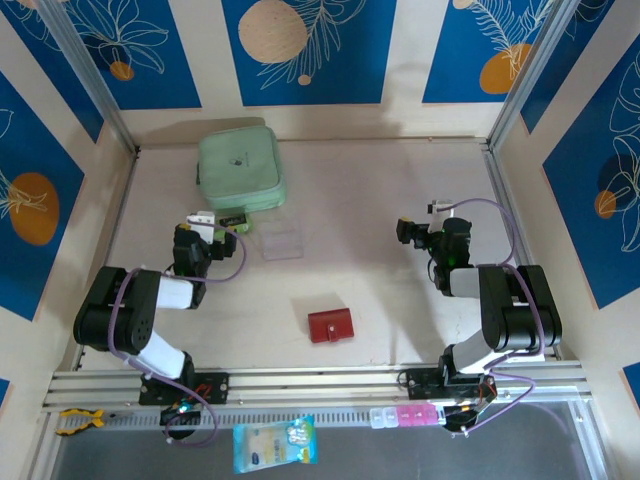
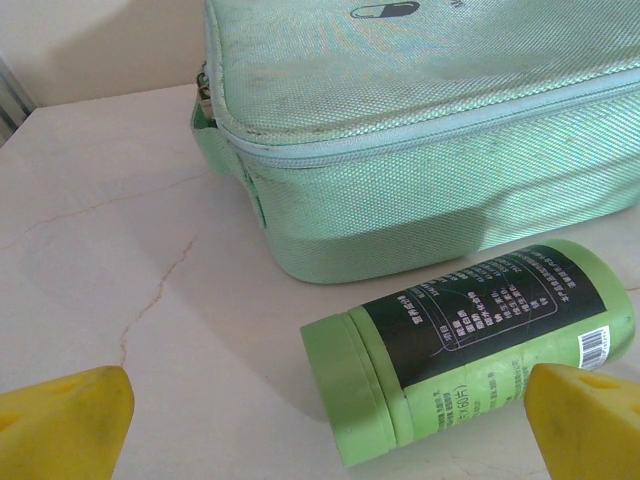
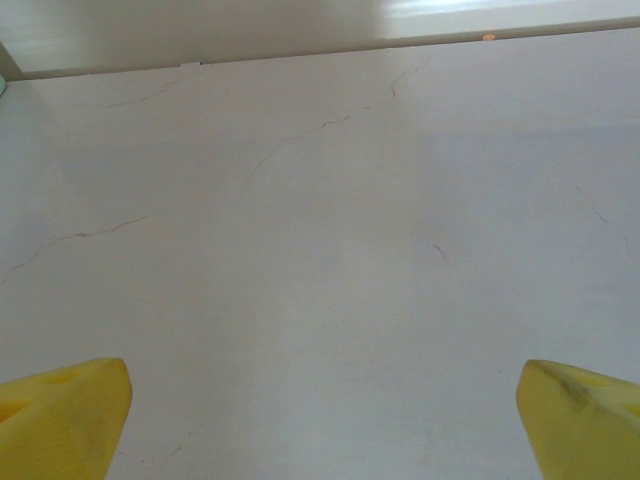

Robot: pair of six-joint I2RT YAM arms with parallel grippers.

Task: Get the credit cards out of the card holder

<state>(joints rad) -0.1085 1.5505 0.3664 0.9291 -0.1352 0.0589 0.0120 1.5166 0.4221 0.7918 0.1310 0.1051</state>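
- The card holder (image 1: 331,325) is lying folded shut on the pale table (image 1: 400,180), at the near middle between the two arm bases. Nothing is touching it, and its inside is hidden.
- The left gripper (image 2: 320,425) is hovering well away from the card holder, to the far left of it. Its yellow fingertips (image 2: 60,425) are standing wide apart and gripping nothing.
- A green bottle with a black label (image 2: 470,350) is lying on its side just ahead of those fingertips, likewise far left of the card holder.
- A mint-green zip case (image 2: 420,130) is sitting just behind the bottle, farther from the card holder and close to the back wall.
- A clear flat sleeve (image 1: 282,243) is lying between the card holder and the case.
- The right gripper (image 3: 320,425) is hanging well off to the far right of the card holder, over bare table. Its yellow fingertips (image 3: 580,420) are spread fully and holding nothing.
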